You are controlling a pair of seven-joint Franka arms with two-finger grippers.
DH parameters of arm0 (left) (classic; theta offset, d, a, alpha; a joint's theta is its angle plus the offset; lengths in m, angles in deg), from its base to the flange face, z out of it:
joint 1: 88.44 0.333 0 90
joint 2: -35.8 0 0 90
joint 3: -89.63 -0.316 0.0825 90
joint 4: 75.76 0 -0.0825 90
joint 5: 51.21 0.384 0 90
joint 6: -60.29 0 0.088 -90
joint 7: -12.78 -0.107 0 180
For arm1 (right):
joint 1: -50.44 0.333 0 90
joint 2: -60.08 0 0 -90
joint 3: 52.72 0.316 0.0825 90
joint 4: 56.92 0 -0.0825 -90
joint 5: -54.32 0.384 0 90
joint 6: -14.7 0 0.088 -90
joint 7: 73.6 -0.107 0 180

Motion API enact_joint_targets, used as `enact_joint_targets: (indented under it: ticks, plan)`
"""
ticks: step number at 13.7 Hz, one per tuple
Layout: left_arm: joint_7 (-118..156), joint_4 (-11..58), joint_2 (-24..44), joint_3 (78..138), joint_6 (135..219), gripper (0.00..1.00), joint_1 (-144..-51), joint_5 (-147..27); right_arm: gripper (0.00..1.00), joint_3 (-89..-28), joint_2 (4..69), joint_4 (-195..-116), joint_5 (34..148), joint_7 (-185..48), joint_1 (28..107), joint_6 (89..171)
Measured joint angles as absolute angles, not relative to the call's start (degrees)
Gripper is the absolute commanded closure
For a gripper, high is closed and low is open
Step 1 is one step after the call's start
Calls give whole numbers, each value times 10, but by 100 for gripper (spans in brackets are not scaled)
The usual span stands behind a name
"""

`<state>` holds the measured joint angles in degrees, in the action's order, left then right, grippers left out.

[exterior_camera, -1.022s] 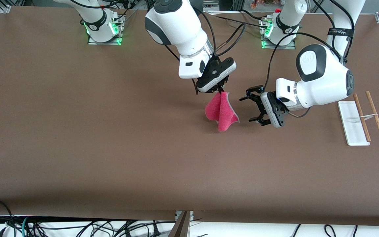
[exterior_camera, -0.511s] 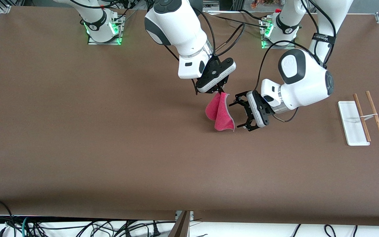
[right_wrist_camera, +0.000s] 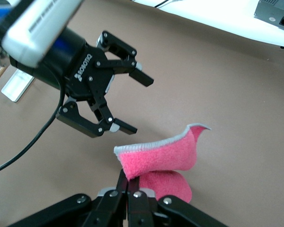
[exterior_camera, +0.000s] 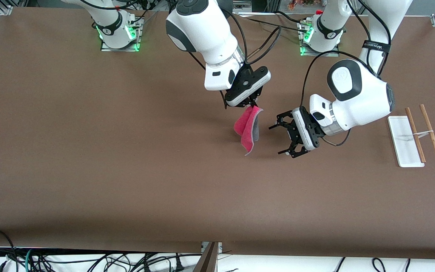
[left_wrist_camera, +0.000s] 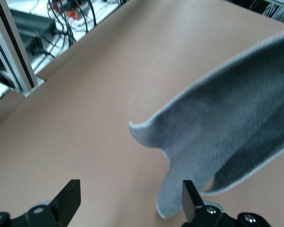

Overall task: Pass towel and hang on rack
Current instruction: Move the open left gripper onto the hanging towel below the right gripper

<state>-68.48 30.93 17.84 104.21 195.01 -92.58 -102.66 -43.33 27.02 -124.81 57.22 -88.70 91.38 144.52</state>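
Note:
The towel (exterior_camera: 245, 129) hangs folded over the middle of the table, pink-red with its dark grey face partly showing. My right gripper (exterior_camera: 253, 106) is shut on its top corner, as the right wrist view shows (right_wrist_camera: 131, 182), with the pink towel (right_wrist_camera: 165, 158) just ahead of it. My left gripper (exterior_camera: 278, 139) is open beside the towel, toward the left arm's end, with a small gap between them. In the left wrist view the grey towel face (left_wrist_camera: 227, 132) hangs just ahead of the open left gripper (left_wrist_camera: 130, 196). The rack (exterior_camera: 404, 139) lies at the left arm's end.
The rack's two brown rods (exterior_camera: 424, 132) lie along one side of its white base. The left gripper (right_wrist_camera: 139, 104) shows open in the right wrist view. Cables hang past the table's front edge (exterior_camera: 210, 247).
The left gripper came in toward the towel, then drew back a little. The towel has twisted, so its grey face now shows. The right gripper has stayed put.

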Motion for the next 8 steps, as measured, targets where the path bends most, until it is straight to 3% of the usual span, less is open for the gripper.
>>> enact_joint_targets:
  ticks: [8]
  plan:
    - [-701,242,138,1049,1950,5,-930,-1031,100,-433,270,-1248,572,-887,914,1445]
